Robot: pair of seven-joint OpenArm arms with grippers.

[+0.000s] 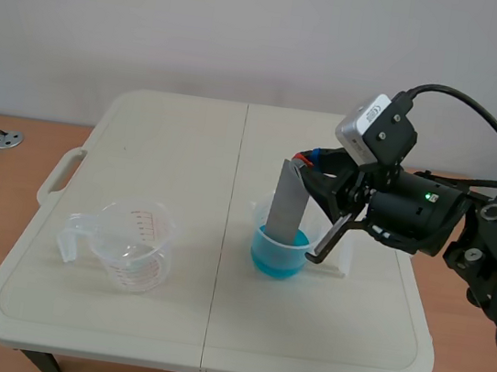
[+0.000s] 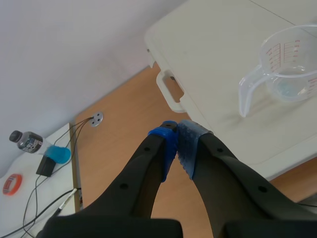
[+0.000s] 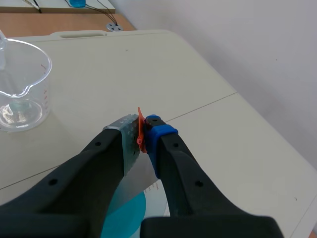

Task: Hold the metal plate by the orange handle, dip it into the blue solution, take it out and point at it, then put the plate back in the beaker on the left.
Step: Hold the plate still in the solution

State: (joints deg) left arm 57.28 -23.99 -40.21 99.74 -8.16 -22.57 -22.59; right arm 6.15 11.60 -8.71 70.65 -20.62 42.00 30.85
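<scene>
Currently metal plate (image 1: 289,201) in beaker (image 1: 257,254) of blue solution (image 1: 280,261), right tool (image 3: 144,133) tight on orange handle (image 3: 140,124).

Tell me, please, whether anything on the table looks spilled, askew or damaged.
Nothing stands out. The plate leans slightly in the blue beaker, held at its orange handle by the right gripper; no spill shows around it. The clear beaker stands upright.
</scene>
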